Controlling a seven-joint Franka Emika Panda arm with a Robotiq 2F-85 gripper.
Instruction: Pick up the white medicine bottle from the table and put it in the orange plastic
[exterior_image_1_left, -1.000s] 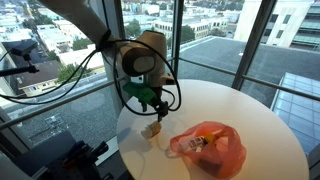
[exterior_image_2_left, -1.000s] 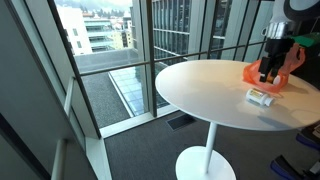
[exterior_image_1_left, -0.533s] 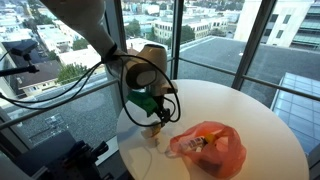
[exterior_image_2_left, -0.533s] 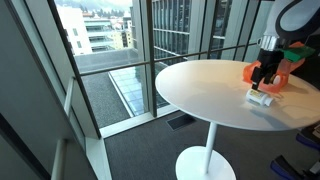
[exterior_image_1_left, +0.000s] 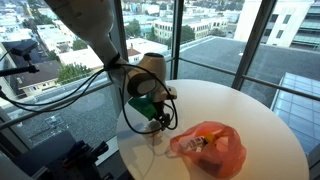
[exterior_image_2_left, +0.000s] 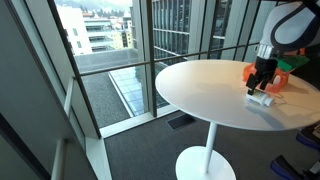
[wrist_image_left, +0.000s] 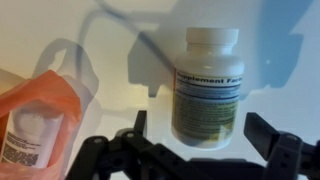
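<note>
A white medicine bottle (wrist_image_left: 208, 85) with a green-printed label lies on its side on the round white table (exterior_image_1_left: 250, 115). It also shows in an exterior view (exterior_image_2_left: 262, 98). My gripper (wrist_image_left: 205, 135) is open, low over the bottle, with one finger on each side of its lower end and no contact that I can see. In both exterior views the gripper (exterior_image_1_left: 155, 117) (exterior_image_2_left: 260, 86) hangs just above the bottle. The orange plastic bag (exterior_image_1_left: 208, 148) lies beside it, also seen in the wrist view (wrist_image_left: 40, 115), with another labelled bottle inside.
The table's edge is close to the bottle on the near side (exterior_image_2_left: 215, 112). Tall windows and a railing surround the table. The arm's cables hang in a loop (exterior_image_1_left: 135, 118) near the gripper.
The gripper has come down toward the table and closer over the bottle. The bottle and the bag have not moved.
</note>
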